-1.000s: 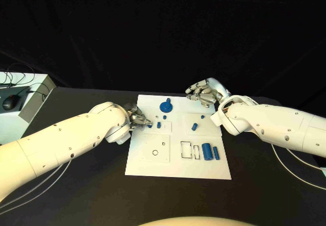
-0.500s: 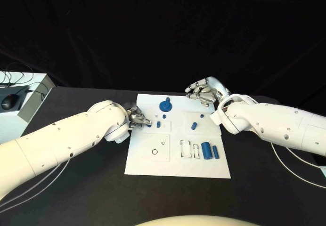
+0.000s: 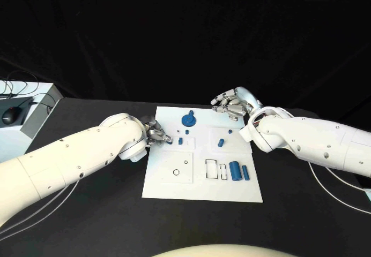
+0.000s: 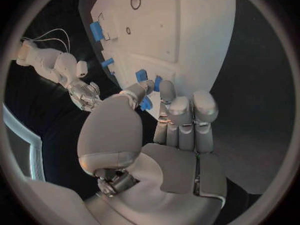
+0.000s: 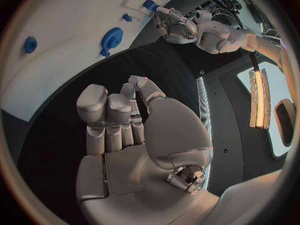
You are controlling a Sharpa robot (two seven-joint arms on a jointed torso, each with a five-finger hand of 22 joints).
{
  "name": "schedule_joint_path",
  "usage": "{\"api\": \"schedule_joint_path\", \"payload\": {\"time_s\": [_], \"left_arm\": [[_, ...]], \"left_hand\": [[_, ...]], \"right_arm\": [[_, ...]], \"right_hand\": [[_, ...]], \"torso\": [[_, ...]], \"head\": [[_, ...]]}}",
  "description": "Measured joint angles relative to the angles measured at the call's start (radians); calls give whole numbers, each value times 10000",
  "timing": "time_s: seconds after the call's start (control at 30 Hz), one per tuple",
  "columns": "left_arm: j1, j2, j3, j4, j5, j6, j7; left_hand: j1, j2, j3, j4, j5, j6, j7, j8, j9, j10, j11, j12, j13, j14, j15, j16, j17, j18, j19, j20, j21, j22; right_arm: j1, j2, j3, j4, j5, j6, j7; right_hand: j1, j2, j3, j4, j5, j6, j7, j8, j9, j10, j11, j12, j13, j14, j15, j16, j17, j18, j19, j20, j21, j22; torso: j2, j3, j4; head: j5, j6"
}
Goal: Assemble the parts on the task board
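Blue part pinched by left robot hand, at board edge

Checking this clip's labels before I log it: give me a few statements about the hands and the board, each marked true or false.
1. The left hand pinches a small blue part at the task board's edge. True.
2. The right hand holds a blue part. False: its fingers are curled in with nothing in them.
3. The round blue knob stands near the board's far edge. True.
4. The right hand rests on the board. False: it is over the black table, beyond the board's far corner.
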Motion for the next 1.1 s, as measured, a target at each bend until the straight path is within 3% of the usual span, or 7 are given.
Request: {"api": "schedule_joint_path", "payload": {"time_s": [0.27,0.37,0.47,0.7,1.0,1.1], "left_arm": [[10,23,10,-25,-28,68,-28],[15,48,12,-53,-36,97,-43],[22,77,16,-90,-43,141,-62],[38,145,24,-190,-57,250,-91],[59,211,35,-272,-86,372,-134],[65,222,37,-287,-102,411,-144]], "left_hand": [[-142,142,-54,-54,72,16,13,0,56,3,-3,49,1,27,-26,87,31,0,0,1,49,39],[-201,201,-97,-97,73,20,10,39,69,22,-21,90,1,38,-37,119,70,-142,0,0,49,56],[-277,277,-216,-216,84,21,10,85,70,22,-22,116,-18,37,-37,194,151,-144,26,-26,113,79],[-452,452,-429,-428,116,115,24,182,70,57,-52,144,456,38,-36,311,251,-148,71,-70,176,134],[-618,618,-470,-470,59,125,14,233,132,93,-18,56,626,39,-34,359,342,-149,71,-71,231,194],[-690,690,-470,-470,52,146,33,234,150,112,0,54,675,78,-70,415,372,-294,71,-71,284,212]], "right_arm": [[0,-21,-1,18,-1,0,-2],[0,-18,-1,23,-2,0,-3],[0,-14,-1,29,-4,0,-3],[0,-16,1,34,-5,0,-3],[2,-13,1,40,-6,0,-3],[3,-12,-2,41,-6,0,-3]], "right_hand": [[0,0,0,0,0,0,-1,0,0,1,1,0,0,0,0,0,0,0,0,0,0,-1],[0,0,0,0,0,0,-1,0,0,1,1,0,1,0,0,0,0,0,0,0,0,-1],[0,0,0,0,0,0,-2,0,0,5,5,0,1,0,0,0,0,0,0,0,0,-2],[0,0,0,0,0,-34,31,0,0,16,16,0,1,0,0,0,8,0,0,0,0,-3],[0,0,0,0,0,-36,29,0,0,17,17,0,1,0,0,0,7,0,0,0,0,-4],[0,0,0,0,0,-49,16,0,0,17,17,0,1,0,0,0,7,0,0,0,0,-5]], "torso": [[6,2,0],[6,1,0],[6,7,0],[5,9,0],[4,8,-2],[4,4,-3]], "head": [[-42,-23],[-35,-23],[-20,-23],[5,-30],[16,-44],[16,-51]]}}
